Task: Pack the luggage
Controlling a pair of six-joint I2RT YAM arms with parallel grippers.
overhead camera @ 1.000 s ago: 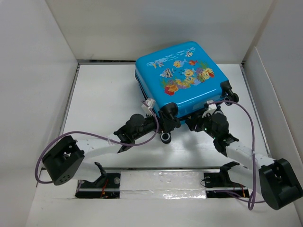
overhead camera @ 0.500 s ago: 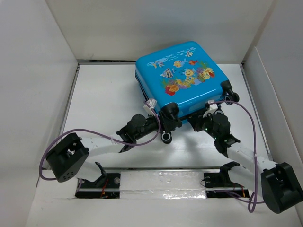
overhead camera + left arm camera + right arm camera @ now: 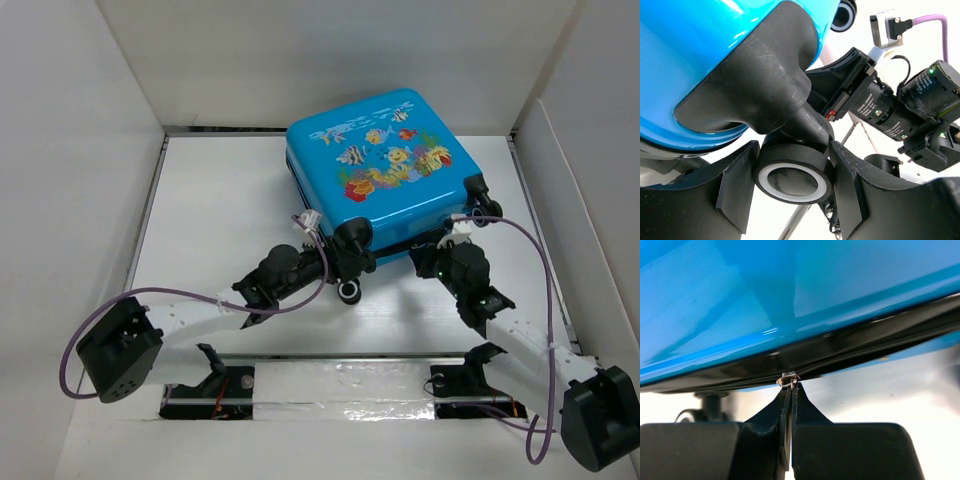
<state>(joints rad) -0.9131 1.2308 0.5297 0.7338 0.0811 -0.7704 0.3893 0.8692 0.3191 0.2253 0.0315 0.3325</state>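
Observation:
The luggage point(image 3: 380, 160) lies flat and closed on the white table, a bright blue shell with a fish print; its blue shell fills the top of both wrist views point(image 3: 690, 60) point(image 3: 740, 290). My left gripper point(image 3: 342, 275) point(image 3: 792, 150) is shut on the near-left wheel point(image 3: 792, 175) point(image 3: 349, 291), a black wheel with a white ring, one finger pressed on each side. My right gripper point(image 3: 428, 258) point(image 3: 791, 390) is at the near edge, shut on the thin zipper pull point(image 3: 788, 410) that hangs from the metal slider point(image 3: 788, 378) on the black zipper line.
White walls point(image 3: 90, 150) box in the table on three sides. Another wheel point(image 3: 478, 188) sticks out at the case's right corner. Purple cables point(image 3: 535, 300) loop off both arms. A shiny taped strip point(image 3: 340, 385) runs between the arm bases at the near edge.
The right jaws have closed on the zipper pull and the left jaws have narrowed onto the wheel. Both arms' rear joints have swung outward and down; the luggage has stayed put.

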